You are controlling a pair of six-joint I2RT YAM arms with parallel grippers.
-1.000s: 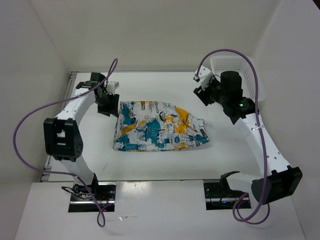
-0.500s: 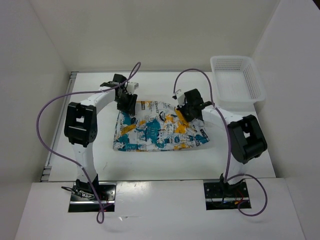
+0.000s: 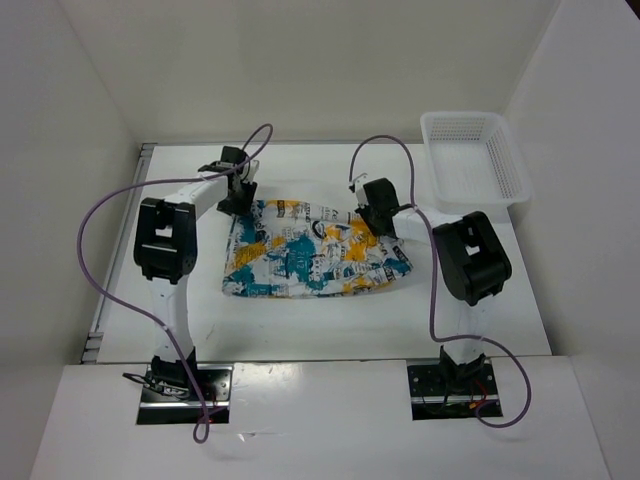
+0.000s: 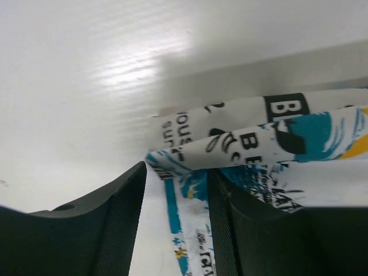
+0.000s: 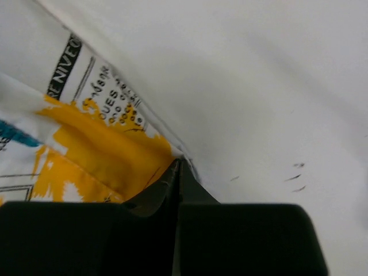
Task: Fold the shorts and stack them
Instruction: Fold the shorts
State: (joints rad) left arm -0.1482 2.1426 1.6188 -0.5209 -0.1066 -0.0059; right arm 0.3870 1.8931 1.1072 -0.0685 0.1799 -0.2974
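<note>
Bench (image 3: 300,330) with the shorts (image 3: 310,262) spread flat at its middle, waistband side toward the far edge. They are white fabric printed in teal, yellow-orange and black lettering, slightly rumpled. A white mesh basket (image 3: 432,165) stands at the far right corner. Both arms reach to the far edge of the shorts, probably to lift it for a fold. The right hand (image 5: 177,167) is closed on the yellow hem. The left hand (image 4: 175,184) straddles the far left corner, jaws apart.
</note>
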